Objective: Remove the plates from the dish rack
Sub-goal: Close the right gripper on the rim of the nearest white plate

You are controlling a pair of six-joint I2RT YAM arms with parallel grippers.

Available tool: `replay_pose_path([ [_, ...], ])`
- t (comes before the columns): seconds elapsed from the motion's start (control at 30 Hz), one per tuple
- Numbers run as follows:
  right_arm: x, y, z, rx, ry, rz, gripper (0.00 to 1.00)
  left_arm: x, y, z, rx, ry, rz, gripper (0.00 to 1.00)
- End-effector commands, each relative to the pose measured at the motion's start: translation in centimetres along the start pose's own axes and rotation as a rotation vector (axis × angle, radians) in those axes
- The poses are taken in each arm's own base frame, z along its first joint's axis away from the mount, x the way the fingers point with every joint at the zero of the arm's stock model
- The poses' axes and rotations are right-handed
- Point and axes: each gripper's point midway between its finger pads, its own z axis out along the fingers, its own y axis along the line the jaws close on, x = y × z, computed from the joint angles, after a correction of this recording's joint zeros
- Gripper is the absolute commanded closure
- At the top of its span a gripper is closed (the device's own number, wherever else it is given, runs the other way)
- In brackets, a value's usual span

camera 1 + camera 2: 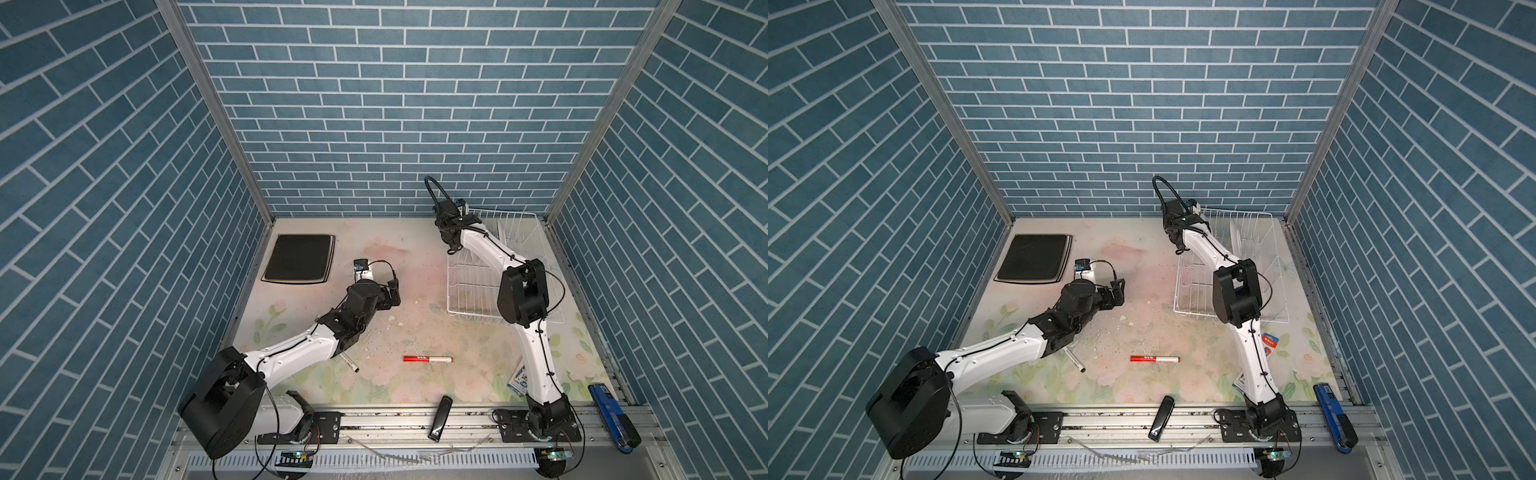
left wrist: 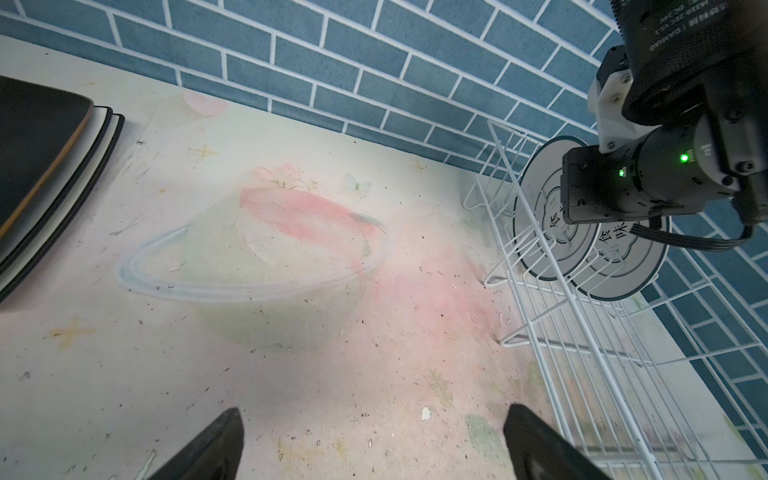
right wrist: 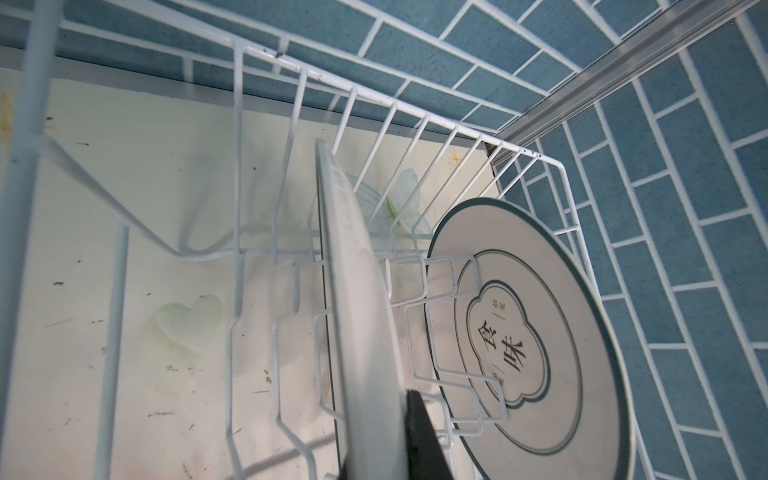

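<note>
- Top views: plate stack (image 1: 299, 257), black plate on top, lies flat far left on the mat (image 1: 415, 291). dish rack (image 1: 469, 313) sits far right. left gripper (image 1: 1118, 291) is between them.
- Left wrist: left gripper (image 2: 370, 440) spread wide above the mat, holding nothing. Two round plates stand upright in the rack.
- Right wrist: right gripper (image 3: 382, 457) pinches the rim of the edge-on round plate (image 3: 353, 311). second round plate (image 3: 528, 332) stands just beside it.

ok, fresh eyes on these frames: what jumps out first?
The right gripper is shut on the rim of an edge-on round plate in the white dish rack at far right, a clover-motif plate standing beside it. At far left a black plate tops a stack. The left gripper hangs open between them.
</note>
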Motion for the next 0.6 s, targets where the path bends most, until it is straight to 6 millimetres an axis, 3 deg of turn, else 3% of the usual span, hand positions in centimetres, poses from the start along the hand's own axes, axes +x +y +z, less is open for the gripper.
replay_pose_path([
  [0.0, -1.8, -3.0, -2.4, 0.053, -0.055, 0.025, 1.00, 0.2, 0.3, -0.5, -0.010, 0.000, 0.002, 0.00],
  [0.57, -2.6, -4.1, -4.2, 0.063, -0.099, 0.024, 1.00, 0.2, 0.6, -0.9, -0.014, -0.005, 0.000, 0.00],
])
